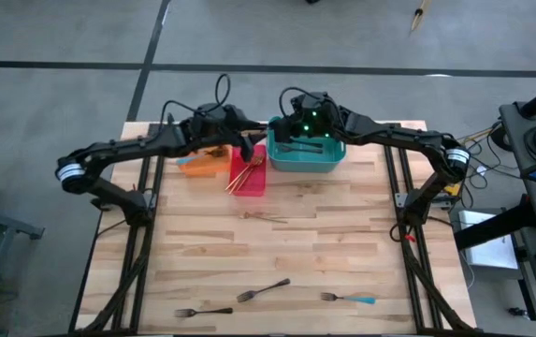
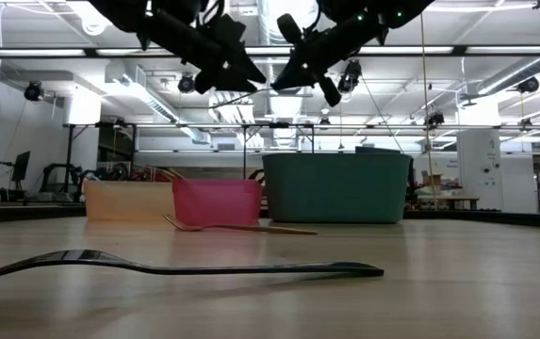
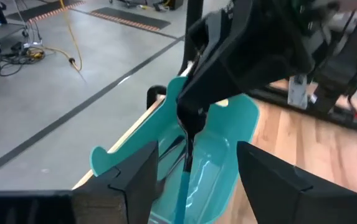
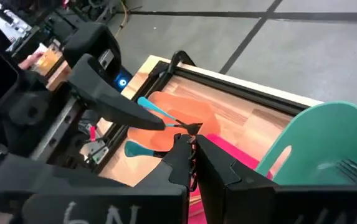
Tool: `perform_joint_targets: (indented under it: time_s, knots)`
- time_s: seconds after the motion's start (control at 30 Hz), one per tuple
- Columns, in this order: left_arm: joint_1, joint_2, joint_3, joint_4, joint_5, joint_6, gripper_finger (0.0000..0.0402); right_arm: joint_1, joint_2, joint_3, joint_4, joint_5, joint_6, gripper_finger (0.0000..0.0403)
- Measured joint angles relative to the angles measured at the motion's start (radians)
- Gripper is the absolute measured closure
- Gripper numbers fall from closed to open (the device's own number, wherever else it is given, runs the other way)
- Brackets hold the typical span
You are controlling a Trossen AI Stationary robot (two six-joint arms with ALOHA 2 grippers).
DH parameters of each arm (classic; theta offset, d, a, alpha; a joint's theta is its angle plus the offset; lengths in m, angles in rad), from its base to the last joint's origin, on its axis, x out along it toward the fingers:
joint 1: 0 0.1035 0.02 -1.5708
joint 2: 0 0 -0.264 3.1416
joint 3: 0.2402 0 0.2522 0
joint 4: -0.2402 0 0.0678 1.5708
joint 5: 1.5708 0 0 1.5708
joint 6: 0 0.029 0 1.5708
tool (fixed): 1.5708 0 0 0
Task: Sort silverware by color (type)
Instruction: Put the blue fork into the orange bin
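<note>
High view: right hand [image 1: 283, 127] over teal bin [image 1: 333, 159], left hand [image 1: 247, 146] just beside it above red bin [image 1: 253, 180], with gold fork [image 1: 266, 217], two dark forks [image 1: 263, 290] and blue fork [image 1: 347, 298] lying apart on table [image 1: 342, 243]. Left wrist view: right hand clenched on held fork [image 3: 183, 180], blue handle hanging between spread left fingers [image 3: 138, 180], not yet grasped. Right wrist view: same clenched grip on held fork with orange bin [image 4: 184, 109] beyond.
</note>
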Motion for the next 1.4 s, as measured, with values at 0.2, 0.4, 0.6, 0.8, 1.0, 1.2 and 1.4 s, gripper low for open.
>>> perform_joint_targets:
  time_s: [0.2,0.4,0.6,0.8,1.0,1.2,1.4]
  knots:
    - [-0.001,0.054,0.051,-0.053,-0.001,0.062,0.0229,0.0,0.006,0.0,-0.019,0.011,0.026,0.0395]
    - [-0.001,0.077,0.107,-0.169,-0.023,0.087,0.028,0.0,0.017,0.0,-0.019,0.012,0.035,0.0394]
    - [0.0,0.077,0.121,-0.228,-0.029,0.089,0.0377,-0.001,0.018,0.0,-0.015,0.011,0.037,0.0394]
    - [-0.002,0.077,0.122,-0.232,-0.026,0.076,0.0397,0.0,0.018,0.0,-0.011,0.015,0.036,0.0394]
    - [-0.005,0.077,0.15,-0.237,-0.027,0.052,0.04,0.0,0.018,0.0,-0.002,0.009,0.038,0.0376]
    - [-0.004,0.077,0.202,-0.324,-0.027,0.073,0.04,0.0,0.017,0.0,-0.007,0.006,0.042,0.0321]
    - [0.019,0.077,0.261,-0.534,-0.026,0.177,0.0401,-0.019,0.004,0.0,-0.019,0.005,0.063,0.0265]
